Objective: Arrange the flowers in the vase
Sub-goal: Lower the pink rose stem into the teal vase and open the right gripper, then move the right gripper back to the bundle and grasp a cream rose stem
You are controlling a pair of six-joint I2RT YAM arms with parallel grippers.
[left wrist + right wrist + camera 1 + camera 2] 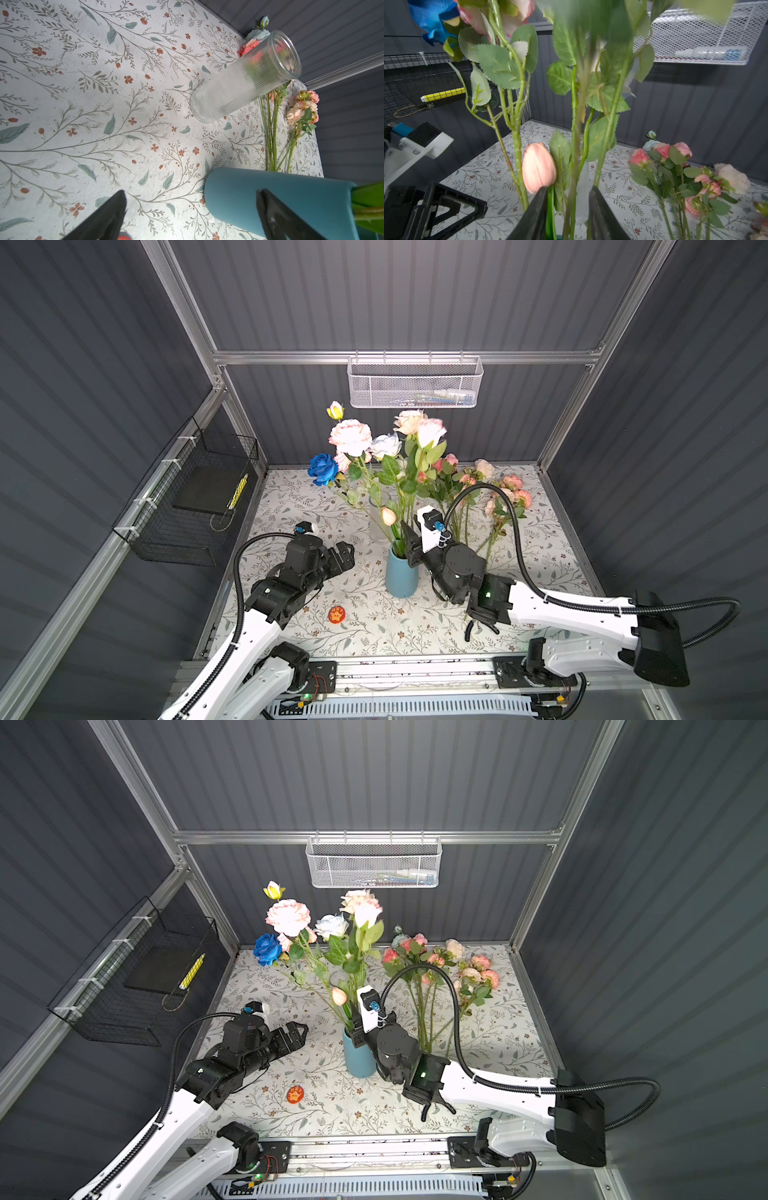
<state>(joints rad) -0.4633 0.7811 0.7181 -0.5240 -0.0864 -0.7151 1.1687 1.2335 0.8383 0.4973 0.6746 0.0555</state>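
Left gripper point(191, 192): wide, holding nothing, left of vase point(401, 576), apart from it.
Right gripper point(569, 195): jaws parted at vase mouth, stems between them, unpinched.
Flowers point(351, 437): bunch upright in vase, centre frame in both top views.
Blue rose point(323, 468): 1, leaning left.
Loose flowers point(505, 493): lying on surface point(540, 556), right of centre.
Glass vase point(239, 83): just behind vase.
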